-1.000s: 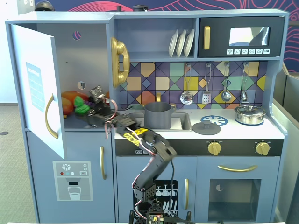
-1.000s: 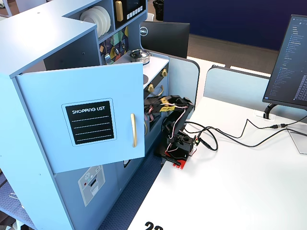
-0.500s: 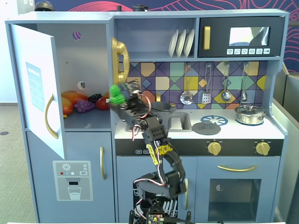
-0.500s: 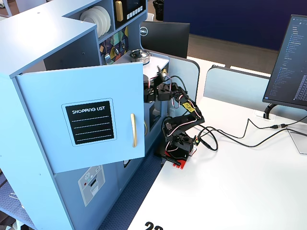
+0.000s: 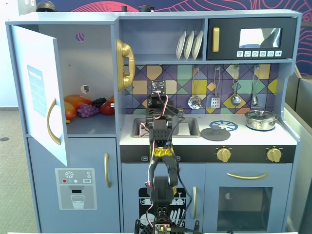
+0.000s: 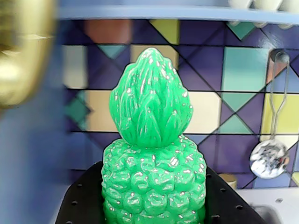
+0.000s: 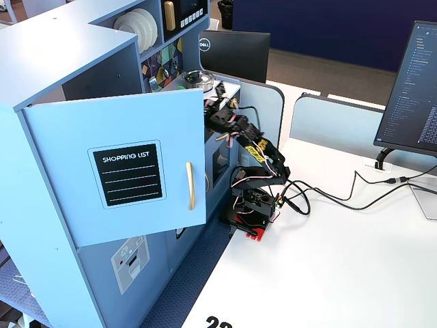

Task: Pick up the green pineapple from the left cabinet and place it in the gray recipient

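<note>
the end effector (image 6: 154, 212) grips the green pineapple (image 6: 152, 154) only at its base (tuft upright), so an early release might miss the gray recipient.

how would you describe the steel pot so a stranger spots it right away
Start at the toy kitchen's black microwave, top right in a fixed view. Look straight down to the counter, under the hanging utensils. The steel pot sits at the far right: shiny, lidded, with a knob, unlike the flat gray lid left of it.
</note>
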Controlling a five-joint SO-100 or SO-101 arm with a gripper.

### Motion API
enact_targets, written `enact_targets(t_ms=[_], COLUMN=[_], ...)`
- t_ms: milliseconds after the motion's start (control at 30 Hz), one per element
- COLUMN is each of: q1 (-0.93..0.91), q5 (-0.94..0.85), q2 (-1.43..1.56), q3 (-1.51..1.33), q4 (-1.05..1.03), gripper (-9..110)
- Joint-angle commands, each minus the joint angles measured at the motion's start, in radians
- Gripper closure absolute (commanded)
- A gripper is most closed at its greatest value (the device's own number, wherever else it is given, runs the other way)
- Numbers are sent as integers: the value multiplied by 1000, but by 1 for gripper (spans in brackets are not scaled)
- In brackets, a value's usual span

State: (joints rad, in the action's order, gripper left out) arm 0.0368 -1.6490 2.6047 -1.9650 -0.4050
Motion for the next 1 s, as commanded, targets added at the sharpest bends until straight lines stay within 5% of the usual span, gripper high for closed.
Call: enact_targets(t_ms=[0, 567, 733, 967], q1=[-34, -77, -81, -78], q5=[-23, -43, 25, 12], q2=[-140, -532, -558, -520], q3=[12, 130, 152, 150], q4=[149, 344, 373, 365], gripper=[102, 101, 69, 68])
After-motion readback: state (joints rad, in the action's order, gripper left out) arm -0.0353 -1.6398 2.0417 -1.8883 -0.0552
